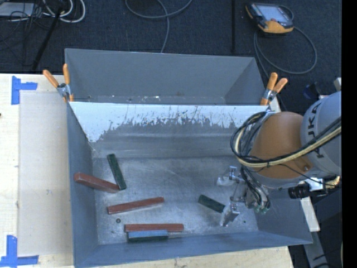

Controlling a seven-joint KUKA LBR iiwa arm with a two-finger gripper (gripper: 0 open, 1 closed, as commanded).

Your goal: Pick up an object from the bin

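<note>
Dark-green block [211, 204] just beside hand [230, 213]

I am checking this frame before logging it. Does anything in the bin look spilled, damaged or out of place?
Nothing stands out. Three red-brown bars and two dark bars lie flat and whole on the grey metal bin's floor. The gripper hangs beside a short dark green block at the right.

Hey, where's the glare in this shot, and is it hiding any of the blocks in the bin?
Camera view: a bright band of glare lies across the upper back wall of the bin, above every block; the bin floor is evenly lit, so the red-brown bars and the small dark green block beside the claw stand out plainly.
</note>
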